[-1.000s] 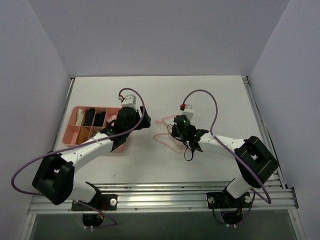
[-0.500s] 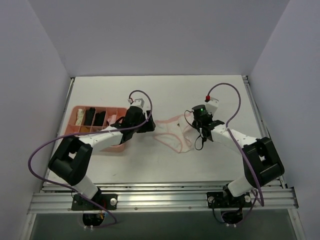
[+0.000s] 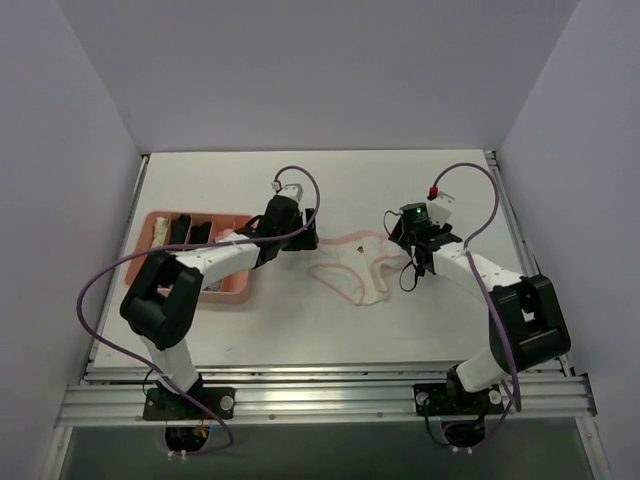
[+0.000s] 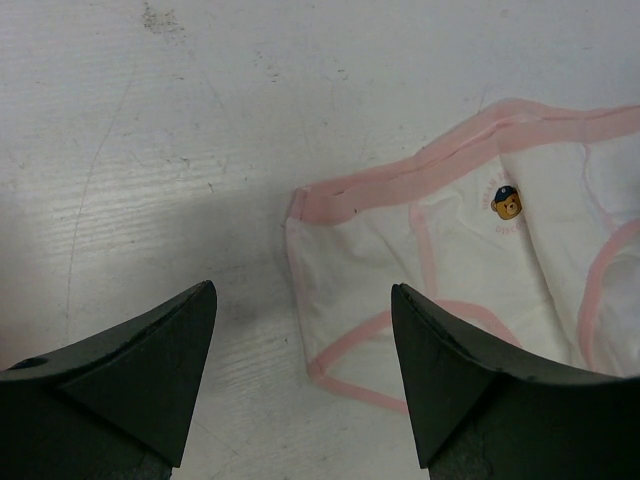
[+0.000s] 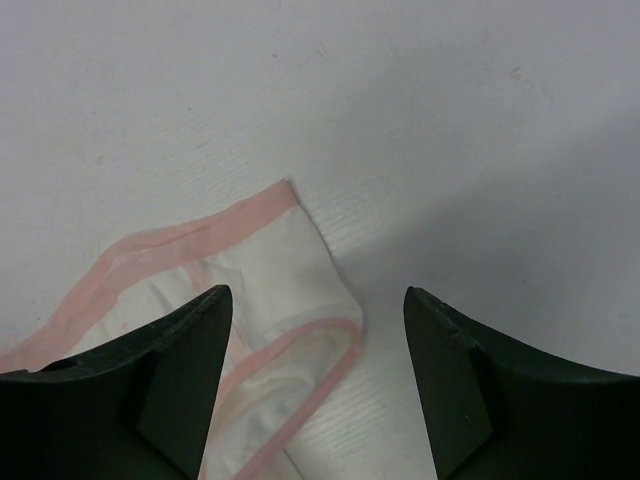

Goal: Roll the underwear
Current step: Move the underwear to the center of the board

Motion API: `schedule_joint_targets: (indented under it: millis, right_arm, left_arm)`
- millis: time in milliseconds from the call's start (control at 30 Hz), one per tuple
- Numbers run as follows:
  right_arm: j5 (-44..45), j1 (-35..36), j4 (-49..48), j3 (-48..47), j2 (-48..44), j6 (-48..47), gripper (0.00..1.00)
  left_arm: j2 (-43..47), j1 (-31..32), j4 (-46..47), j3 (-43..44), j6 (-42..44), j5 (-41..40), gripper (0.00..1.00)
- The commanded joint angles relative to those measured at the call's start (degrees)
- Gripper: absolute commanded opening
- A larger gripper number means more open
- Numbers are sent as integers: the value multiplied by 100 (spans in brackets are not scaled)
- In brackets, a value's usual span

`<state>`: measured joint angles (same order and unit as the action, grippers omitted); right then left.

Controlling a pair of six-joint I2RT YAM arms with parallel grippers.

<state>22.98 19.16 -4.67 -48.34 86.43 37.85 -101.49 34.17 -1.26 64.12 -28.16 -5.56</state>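
Since a second ago the underwear (image 3: 350,268) has gone from a bunched heap under the right arm (image 3: 470,268) to a garment drawn out flat, and the right jaws, which were pinched shut, have let go and now stand spread. It lies in the middle of the tabletop (image 3: 300,180), white with pink trim, stretched sideways between the two sets of jaws.

Seen from the left wrist, one pink-edged corner of the underwear (image 4: 440,270) sits just ahead of the gap between the left jaws, nearer the right-hand tip, with a small bear print (image 4: 507,203) further along the cloth. The left jaws are spread wide and pinch nothing.

From the right wrist, the opposite corner (image 5: 275,290) reaches up between the spread right jaws, closer to the left-hand tip; whether a tip brushes the cloth I can't tell.

Behind the left arm (image 3: 210,262), a pink tray (image 3: 235,291) holds dark and pale rolls.
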Motion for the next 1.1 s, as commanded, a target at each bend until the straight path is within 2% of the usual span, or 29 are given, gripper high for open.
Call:
schedule_joint_targets:
  millis: [0,133,433,533,600,633,667,700,800,1033,1067]
  right_arm:
    - [-861,-429,-280,-229,-154,-295,65]
    - [-1533,-992,-509,-351,391,-479,60]
    - [-2570,-1019,-1475,-396,1349,-647,50]
    - [-2580,-1019,-1502,-501,1683,-620,48]
    - [-2518,-1019,-1467,-615,1893,-621,44]
    - [-2501,-1019,-1467,-668,1938,-629,40]
    - [-2483,-1019,-1423,-720,1982,-655,33]
    - [-2326,-1011,-1371,-782,2026,-699,22]
    - [-1713,-993,-1037,-1054,2018,-884,0]
    - [-867,-870,-492,-1713,2255,-1270,0]
    - [-822,-844,-465,-1897,2325,-1384,3]
  left_arm:
    - [-256,-42,-234,461,232,55,80]
    - [-625,-121,-314,742,206,300,79]
    - [-1100,-139,-419,1076,338,398,75]
    - [-1249,-191,-428,1191,355,416,70]
    - [-1303,-236,-419,1278,390,477,57]
    - [-1364,-253,-411,1313,408,495,45]
    - [-1390,-305,-419,1357,460,512,35]
    - [-1426,-332,-463,1401,496,521,23]
    - [-1557,-464,-638,1682,601,469,4]
    - [-1883,-622,-867,2166,733,293,2]
    - [-1909,-622,-902,2297,742,284,2]
